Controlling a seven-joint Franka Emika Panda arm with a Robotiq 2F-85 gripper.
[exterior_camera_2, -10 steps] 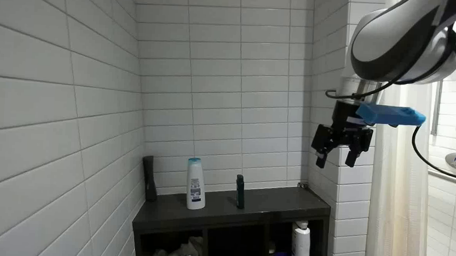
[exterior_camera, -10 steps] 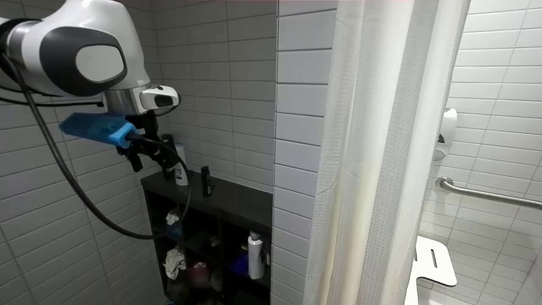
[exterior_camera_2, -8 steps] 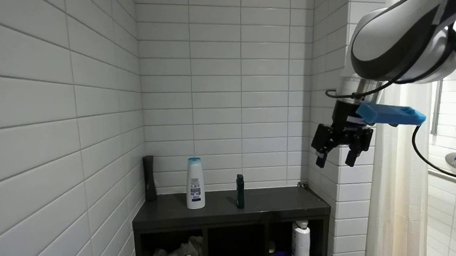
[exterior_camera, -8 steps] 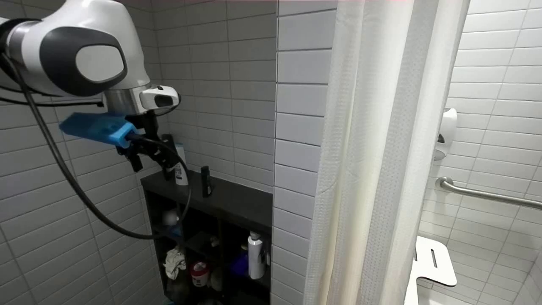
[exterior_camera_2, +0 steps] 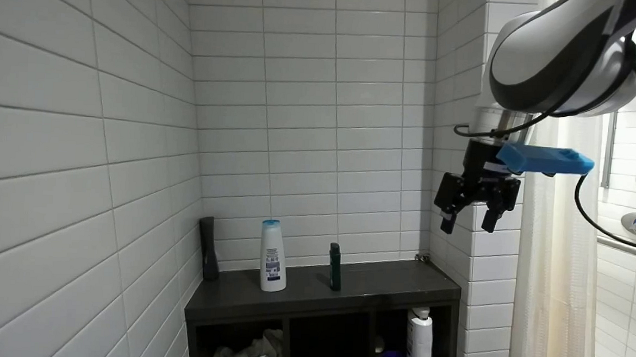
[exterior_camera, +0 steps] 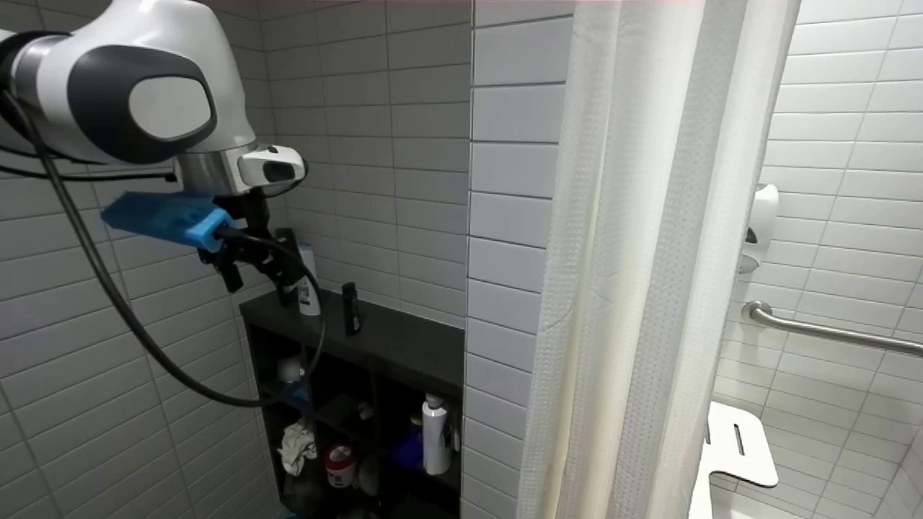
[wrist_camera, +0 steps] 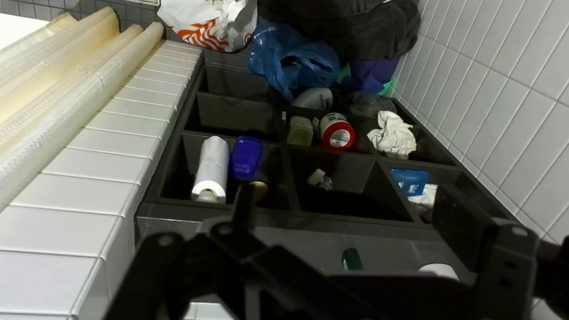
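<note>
I am holding the gripper [exterior_camera_2: 468, 223] in mid-air, pointing down; it is hanging released, its fingers [exterior_camera_2: 447, 224] standing well apart. At the wrist [exterior_camera_2: 500, 124] a blue case [exterior_camera_2: 546, 160] is jutting out, and a black cable [exterior_camera: 241, 401] is trailing from it in a loop. Lower down, the green bottle [exterior_camera_2: 335, 269] and the white bottle [exterior_camera_2: 274, 259] are standing upright on the shelf [exterior_camera_2: 391, 277], apart from each other and from the gripper. In the wrist view both bottle tops are showing between the fingers, the white one nearer the finger at the right of that view. A black item [exterior_camera_2: 209, 253] is standing at the shelf's end, near the tiled wall [exterior_camera_2: 133, 163]; I cannot tell whether it is touching. In the cubbies [wrist_camera: 289, 178] below, a pump bottle [wrist_camera: 212, 164] is standing just beside a purple container [wrist_camera: 247, 158]; a red-lidded tub [wrist_camera: 337, 132] is sitting beside a clear tub [wrist_camera: 300, 131], with a crumpled cloth [wrist_camera: 393, 133] resting nearby. Outermost, the curtain [exterior_camera: 634, 252] is hanging by the pillar [exterior_camera: 508, 252], partly hiding a white seat [exterior_camera: 750, 450], and a rail [exterior_camera: 836, 331] is running beyond.
</note>
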